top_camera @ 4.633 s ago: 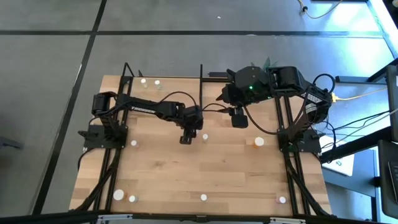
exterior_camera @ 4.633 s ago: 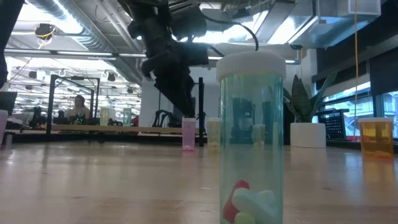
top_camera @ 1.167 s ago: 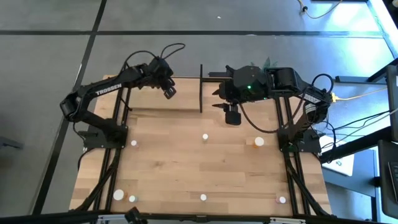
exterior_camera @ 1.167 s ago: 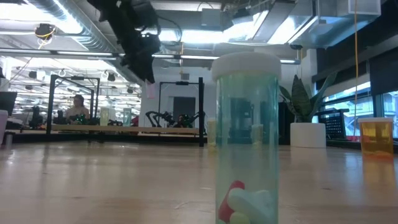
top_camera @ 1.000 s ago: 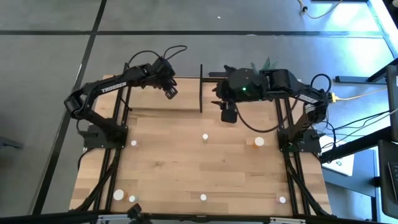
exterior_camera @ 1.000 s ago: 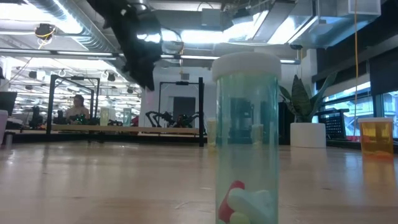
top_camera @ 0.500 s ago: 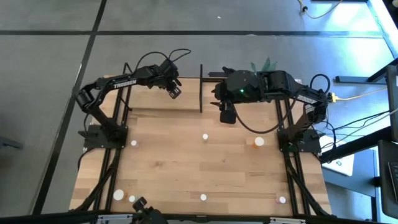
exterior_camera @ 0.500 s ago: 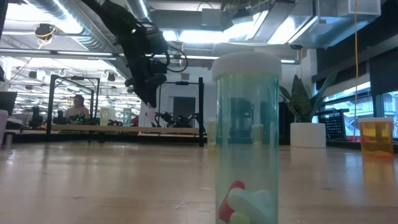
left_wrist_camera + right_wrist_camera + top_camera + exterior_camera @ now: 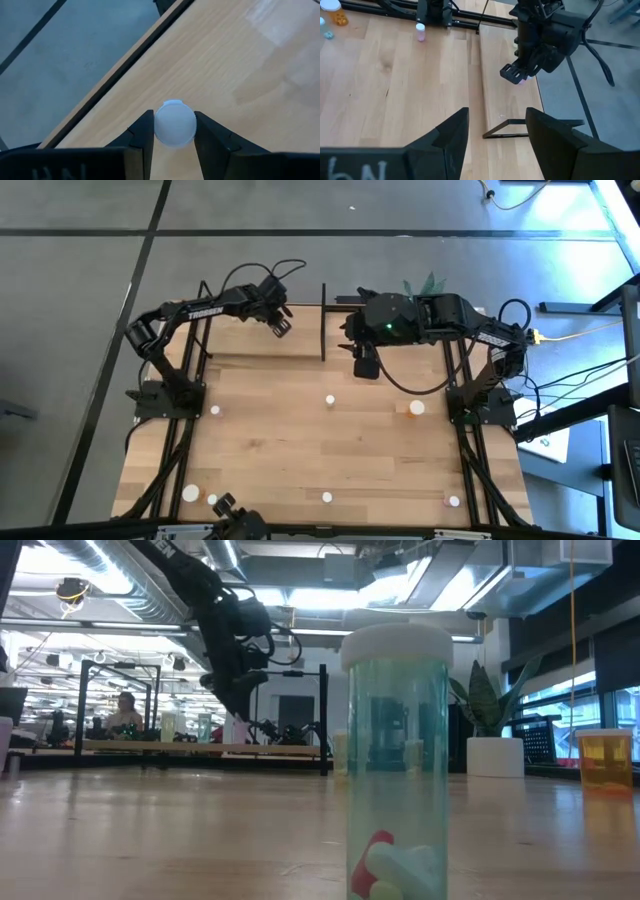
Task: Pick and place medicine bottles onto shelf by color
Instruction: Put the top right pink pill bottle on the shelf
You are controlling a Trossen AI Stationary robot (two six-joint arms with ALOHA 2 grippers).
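Note:
My left gripper (image 9: 281, 328) hangs over the shelf (image 9: 240, 345), the pale board with a black frame at the table's far edge. It is shut on a pink medicine bottle (image 9: 232, 729) with a white cap (image 9: 174, 123). My right gripper (image 9: 366, 368) waits open, high over the table just right of the shelf's upright end bar (image 9: 323, 320); nothing is between its fingers (image 9: 451, 131). Other medicine bottles stand upright on the table: a white-capped one (image 9: 329, 400), an orange one (image 9: 416, 408) and a green one (image 9: 397, 760) near the front edge. My left gripper pinches the bottle between its two fingers at the cap's sides (image 9: 156, 125). The fingers slant down toward the shelf from the table's left. The bottle stands upright, its pink body (image 9: 522, 81) showing below the fingertips, low over the shelf board; whether its base touches I cannot tell.
More small bottles stand along the table's near edge (image 9: 190, 493) (image 9: 454, 501) and at the left (image 9: 215, 411). A white plant pot (image 9: 496, 756) stands at the far right. A person (image 9: 127, 712) sits in the room behind the table.
My left gripper has risen a little with the pink bottle and moved a long way across to the shelf, tipping further downward. The bottle has stayed upright in its fingers.

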